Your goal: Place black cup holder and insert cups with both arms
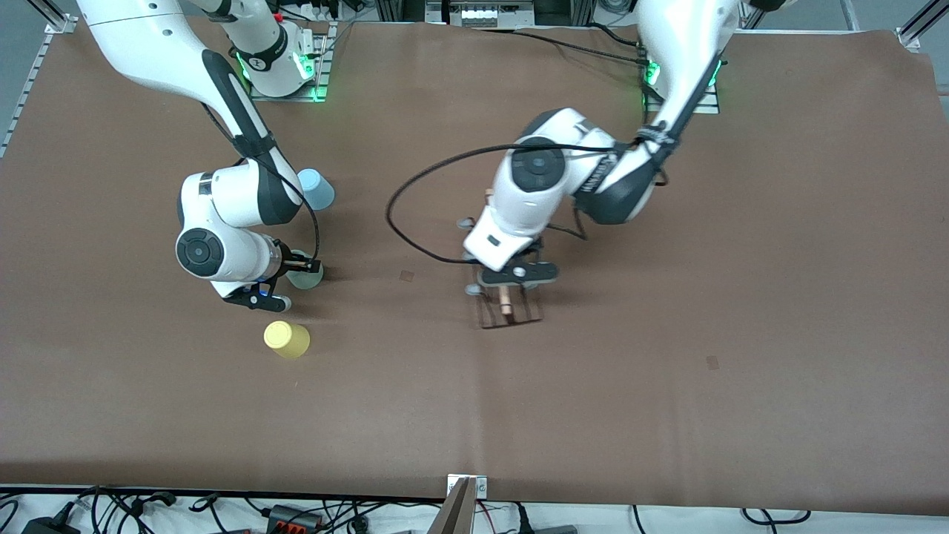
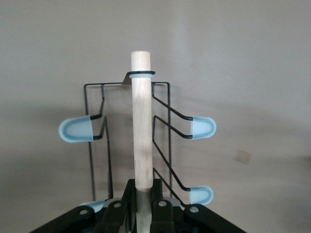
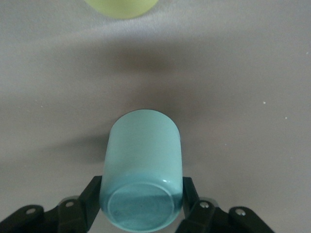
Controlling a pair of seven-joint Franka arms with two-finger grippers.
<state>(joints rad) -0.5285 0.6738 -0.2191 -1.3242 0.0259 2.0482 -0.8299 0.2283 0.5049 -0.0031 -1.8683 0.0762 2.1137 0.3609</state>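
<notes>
The black cup holder (image 1: 511, 315) is near the table's middle, and my left gripper (image 1: 517, 273) is shut on its wooden rod (image 2: 141, 126). In the left wrist view the left gripper (image 2: 144, 204) clamps the rod, with pale-tipped prongs (image 2: 203, 127) spreading on both sides. A mint green cup (image 1: 305, 279) lies toward the right arm's end of the table. My right gripper (image 1: 304, 267) is closing on it. The right wrist view shows the right gripper (image 3: 141, 204) with its fingers (image 3: 190, 196) on both sides of the mint cup (image 3: 143, 160). The yellow cup (image 1: 287, 339) lies nearer the front camera and the light blue cup (image 1: 316, 188) farther.
The brown cloth (image 1: 667, 371) covers the whole table. A black cable (image 1: 404, 222) loops from the left arm over the cloth between the two grippers. The yellow cup's edge (image 3: 121, 7) shows past the mint cup in the right wrist view.
</notes>
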